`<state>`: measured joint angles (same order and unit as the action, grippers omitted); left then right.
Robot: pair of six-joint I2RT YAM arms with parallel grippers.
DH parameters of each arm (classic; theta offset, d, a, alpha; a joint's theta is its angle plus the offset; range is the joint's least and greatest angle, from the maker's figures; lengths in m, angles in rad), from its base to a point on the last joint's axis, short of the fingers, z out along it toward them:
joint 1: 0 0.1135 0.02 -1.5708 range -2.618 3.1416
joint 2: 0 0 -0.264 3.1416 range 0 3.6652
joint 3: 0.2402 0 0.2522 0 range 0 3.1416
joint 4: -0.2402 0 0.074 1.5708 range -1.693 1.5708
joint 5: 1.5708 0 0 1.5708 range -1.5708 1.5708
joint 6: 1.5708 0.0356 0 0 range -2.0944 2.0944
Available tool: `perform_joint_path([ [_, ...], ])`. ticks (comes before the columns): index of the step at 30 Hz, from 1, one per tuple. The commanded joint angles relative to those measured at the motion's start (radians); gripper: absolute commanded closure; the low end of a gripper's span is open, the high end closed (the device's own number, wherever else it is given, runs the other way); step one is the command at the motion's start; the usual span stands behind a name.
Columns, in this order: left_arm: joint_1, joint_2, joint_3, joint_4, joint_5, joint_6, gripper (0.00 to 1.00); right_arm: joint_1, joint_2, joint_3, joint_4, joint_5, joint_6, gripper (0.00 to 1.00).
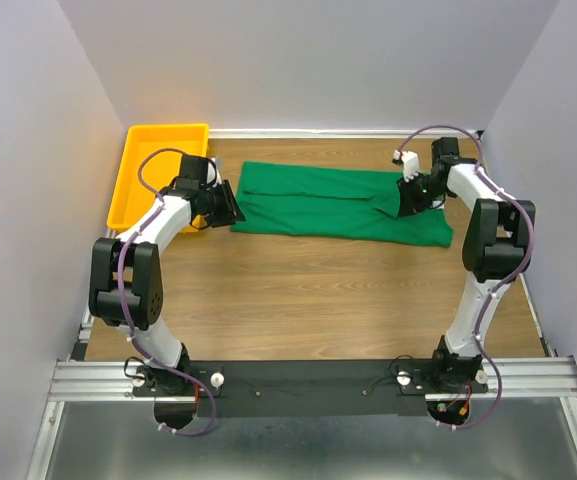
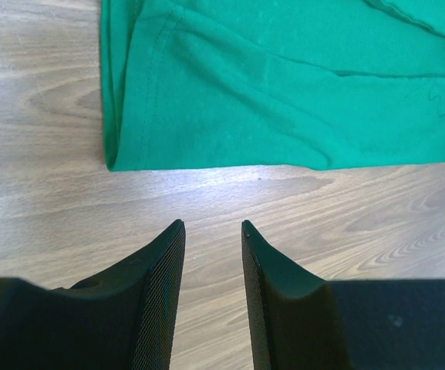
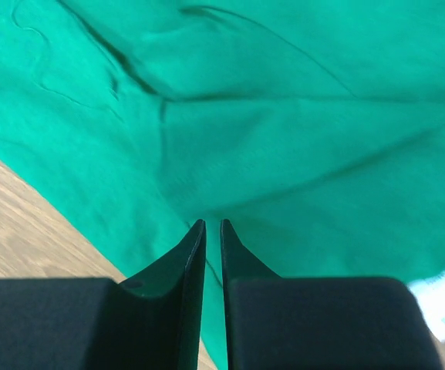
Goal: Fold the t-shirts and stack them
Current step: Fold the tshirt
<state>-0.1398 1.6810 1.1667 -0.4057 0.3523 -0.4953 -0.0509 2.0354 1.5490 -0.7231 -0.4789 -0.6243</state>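
The right gripper [image 3: 213, 225] has its fingers almost together, with only a thin slit between the tips. The tips are down on the green t-shirt [image 3: 299, 116], and I cannot tell whether any cloth is caught between them. A small white label [image 3: 442, 302] shows at the lower right edge of that wrist view.

The left gripper [image 2: 213, 225] has its fingers apart with nothing between them. It is over the bare wooden table [image 2: 37, 193], just short of the shirt's stitched left end.

From above, the shirt lies folded into a long band across the far part of the table, with one gripper at each end. A yellow tray [image 1: 168, 130] sits in the far left corner, beside the left arm.
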Motion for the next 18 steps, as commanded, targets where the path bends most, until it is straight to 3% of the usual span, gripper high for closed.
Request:
perform_joint_path([
  [1,-0.003,-0.040,-0.027,0.028,0.014,-0.014,0.57,0.028,0.062,0.003,0.011,0.014,0.041,0.80],
  [8,-0.003,-0.049,-0.022,0.018,0.014,-0.011,0.57,0.088,0.135,0.109,0.066,0.042,0.125,0.80],
  [13,-0.003,-0.056,0.002,-0.008,0.002,-0.005,0.57,0.118,0.216,0.342,0.082,0.020,0.208,0.80],
  [18,-0.001,-0.073,-0.001,-0.022,-0.012,-0.003,0.57,0.132,0.261,0.442,0.093,0.031,0.254,0.76],
])
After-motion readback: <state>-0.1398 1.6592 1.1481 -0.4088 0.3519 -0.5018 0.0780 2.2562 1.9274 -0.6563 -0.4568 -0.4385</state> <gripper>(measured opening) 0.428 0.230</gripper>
